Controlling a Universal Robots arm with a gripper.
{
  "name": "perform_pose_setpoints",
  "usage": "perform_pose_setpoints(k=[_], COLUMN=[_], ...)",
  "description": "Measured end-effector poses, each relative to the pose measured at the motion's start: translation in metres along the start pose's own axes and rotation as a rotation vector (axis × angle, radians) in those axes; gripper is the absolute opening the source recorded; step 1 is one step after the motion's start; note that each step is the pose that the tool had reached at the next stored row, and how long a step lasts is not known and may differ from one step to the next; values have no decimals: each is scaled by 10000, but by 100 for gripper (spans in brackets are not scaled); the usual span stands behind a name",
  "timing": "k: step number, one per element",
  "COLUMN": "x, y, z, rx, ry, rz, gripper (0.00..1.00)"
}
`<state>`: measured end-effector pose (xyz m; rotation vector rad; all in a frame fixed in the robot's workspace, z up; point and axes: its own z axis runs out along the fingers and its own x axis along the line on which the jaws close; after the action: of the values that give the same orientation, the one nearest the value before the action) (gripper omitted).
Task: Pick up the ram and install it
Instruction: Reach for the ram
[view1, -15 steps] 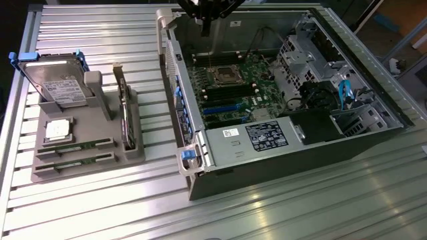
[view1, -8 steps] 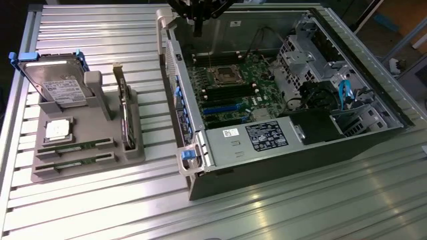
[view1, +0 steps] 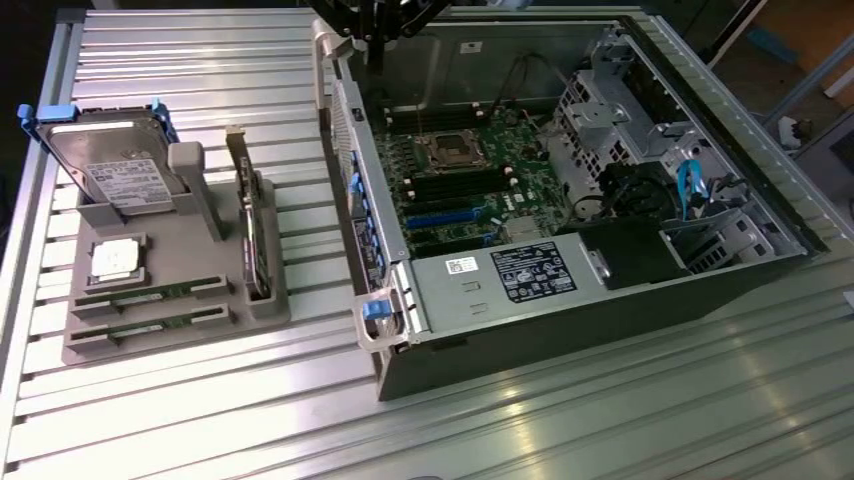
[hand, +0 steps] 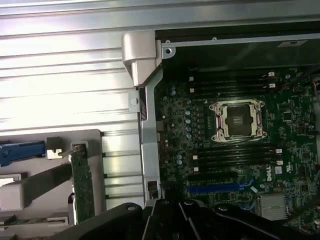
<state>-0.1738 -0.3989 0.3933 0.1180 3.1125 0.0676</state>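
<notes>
The ram, a thin green stick with small dark chips, lies flat in a slot at the lower left of the exterior view. It sits in a grey moulded holder, with its twin in the next slot just below. The same holder carries a square silver processor, a boxy metal drive standing in blue rails, and a dark card standing on edge.

The ribbed aluminium table has long shiny grooves. On it, at centre and the exterior view's right, lies an open black steel case. Its green board holds a square metal-framed socket and long black memory slots.

The black gripper hangs at the top centre of the exterior view, over the case's far edge and well apart from the ram. In the wrist view the gripper has its fingers together with nothing between them, by the case's wall at the bottom of the view.
</notes>
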Motion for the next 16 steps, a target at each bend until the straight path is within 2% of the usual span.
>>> perform_pose_setpoints(k=[3,16], x=[101,378], y=[-8,-28], z=[-3,-11], rx=[0,0], ry=[0,0], rz=[0,0], gripper=[11,11])
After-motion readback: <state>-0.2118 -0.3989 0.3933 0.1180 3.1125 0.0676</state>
